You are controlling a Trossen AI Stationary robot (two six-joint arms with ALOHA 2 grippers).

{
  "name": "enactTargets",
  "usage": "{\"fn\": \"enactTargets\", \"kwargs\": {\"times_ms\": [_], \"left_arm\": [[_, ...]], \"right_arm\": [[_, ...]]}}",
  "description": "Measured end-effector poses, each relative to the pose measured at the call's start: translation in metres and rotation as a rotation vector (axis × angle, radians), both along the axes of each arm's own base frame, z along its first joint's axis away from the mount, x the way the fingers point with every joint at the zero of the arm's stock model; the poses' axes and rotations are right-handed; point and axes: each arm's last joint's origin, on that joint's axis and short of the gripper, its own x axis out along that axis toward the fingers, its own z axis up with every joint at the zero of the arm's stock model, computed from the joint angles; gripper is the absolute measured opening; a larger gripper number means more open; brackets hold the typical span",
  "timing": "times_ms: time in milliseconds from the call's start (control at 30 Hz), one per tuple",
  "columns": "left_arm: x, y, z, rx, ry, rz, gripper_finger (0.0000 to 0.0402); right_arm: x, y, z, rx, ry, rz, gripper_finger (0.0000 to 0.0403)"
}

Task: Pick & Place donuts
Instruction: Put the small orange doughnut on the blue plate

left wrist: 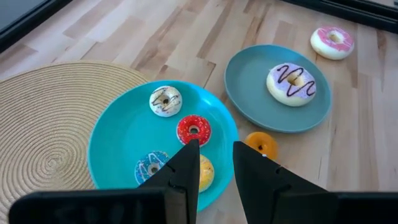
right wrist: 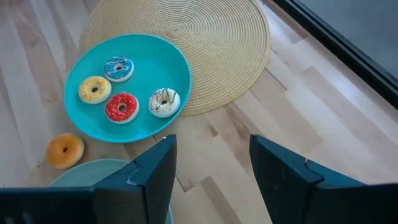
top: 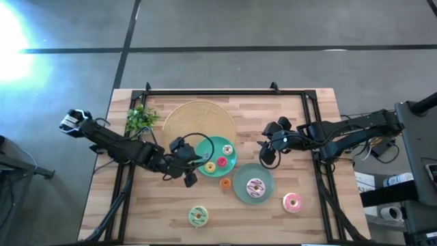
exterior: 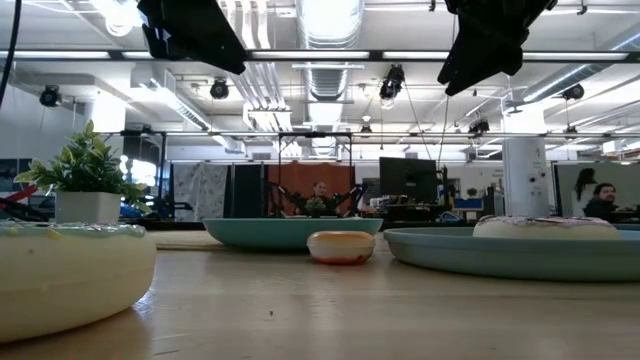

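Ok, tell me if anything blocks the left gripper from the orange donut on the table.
Nothing visible does. The left gripper hovers open above the bright teal plate's edge; the orange donut lies beside it on bare wood.

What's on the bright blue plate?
Four little donuts sit on the bright blue plate: a blue one, a yellow one, a red one and a white one. Nothing covers them here.
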Motion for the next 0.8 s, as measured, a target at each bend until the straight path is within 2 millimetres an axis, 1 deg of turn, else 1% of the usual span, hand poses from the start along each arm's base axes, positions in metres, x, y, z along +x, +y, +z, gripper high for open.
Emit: {"fn": "enactTargets", "kwargs": {"times_ms": [433, 800], "left_arm": [[-0.0019, 0.0014, 0.0008, 0.011, 0.006, 0.004, 0.0071], [-0.0021, 0.0015, 0.0011, 0.010, 0.005, 0.004, 0.0071]], "right_arm": [[0.0007, -0.0052, 0.0001, 0.002, -0.003, -0.026, 0.0194], [0.0008, -0.0049, 0.0002, 0.004, -0.005, -0.025, 0.0194]]}}
